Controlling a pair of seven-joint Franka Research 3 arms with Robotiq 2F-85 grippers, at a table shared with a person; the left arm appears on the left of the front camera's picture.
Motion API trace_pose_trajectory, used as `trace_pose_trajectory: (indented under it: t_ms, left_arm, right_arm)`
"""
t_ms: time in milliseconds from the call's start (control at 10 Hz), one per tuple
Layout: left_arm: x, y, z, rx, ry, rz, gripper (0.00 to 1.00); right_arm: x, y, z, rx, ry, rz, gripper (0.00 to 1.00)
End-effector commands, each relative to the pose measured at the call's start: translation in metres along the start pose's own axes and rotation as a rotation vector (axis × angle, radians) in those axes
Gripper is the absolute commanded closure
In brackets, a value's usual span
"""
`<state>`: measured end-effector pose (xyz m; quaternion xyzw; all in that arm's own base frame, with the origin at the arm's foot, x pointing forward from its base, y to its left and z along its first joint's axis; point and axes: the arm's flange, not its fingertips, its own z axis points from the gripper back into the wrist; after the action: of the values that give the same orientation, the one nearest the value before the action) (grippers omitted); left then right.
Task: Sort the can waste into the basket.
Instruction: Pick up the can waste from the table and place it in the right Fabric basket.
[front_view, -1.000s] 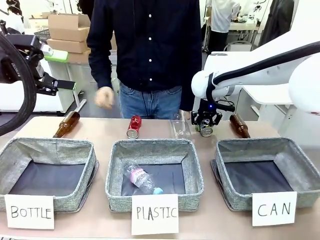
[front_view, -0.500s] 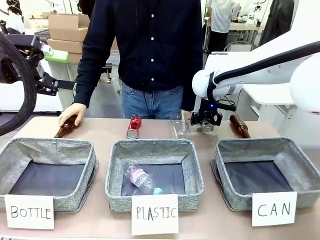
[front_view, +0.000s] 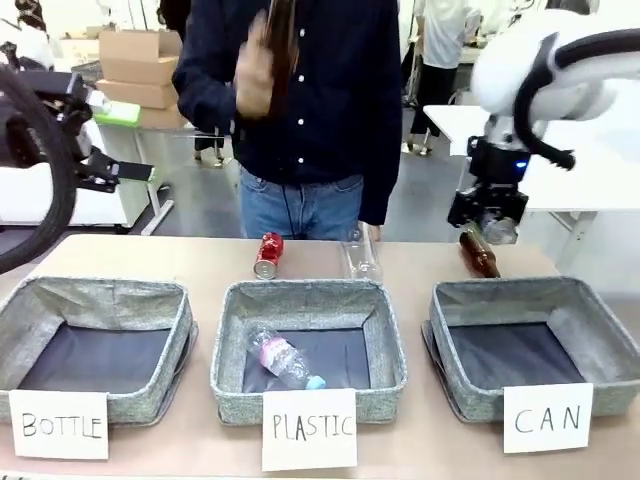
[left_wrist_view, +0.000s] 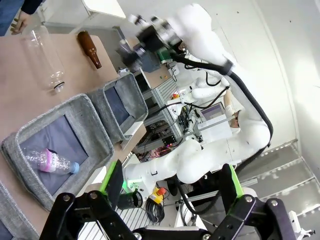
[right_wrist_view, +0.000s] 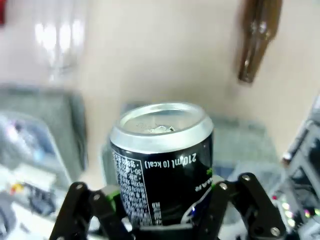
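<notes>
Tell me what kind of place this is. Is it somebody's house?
Not a house, most likely a robot lab or workshop. A white robot arm works over a table with three signed baskets for sorting rubbish, and cardboard boxes are stacked behind.

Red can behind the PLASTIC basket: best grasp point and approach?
Grip the red can across its round body at mid-length, coming straight down from above. It lies on its side with its silver end toward the PLASTIC basket, so pinch its left and right flanks. There is bare table on either side.
</notes>
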<state>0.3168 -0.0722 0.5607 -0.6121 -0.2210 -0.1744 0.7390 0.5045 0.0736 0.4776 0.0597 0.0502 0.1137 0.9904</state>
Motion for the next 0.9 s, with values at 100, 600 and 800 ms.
trace_pose_trajectory:
  t_ms: [100, 600, 800]
  left_arm:
    - [0.001, 0.000, -0.001, -0.022, -0.012, -0.020, 0.00]
    - [0.001, 0.000, -0.001, -0.022, -0.012, -0.020, 0.00]
    - [0.001, 0.000, -0.001, -0.022, -0.012, -0.020, 0.00]
  right_arm:
    - [-0.088, -0.026, 0.001, 0.082, 0.066, 0.125, 0.79]
    - [-0.128, -0.047, -0.034, 0.102, 0.213, 0.209, 0.79]
    - [-0.124, -0.049, -0.034, 0.110, 0.218, 0.222, 0.79]
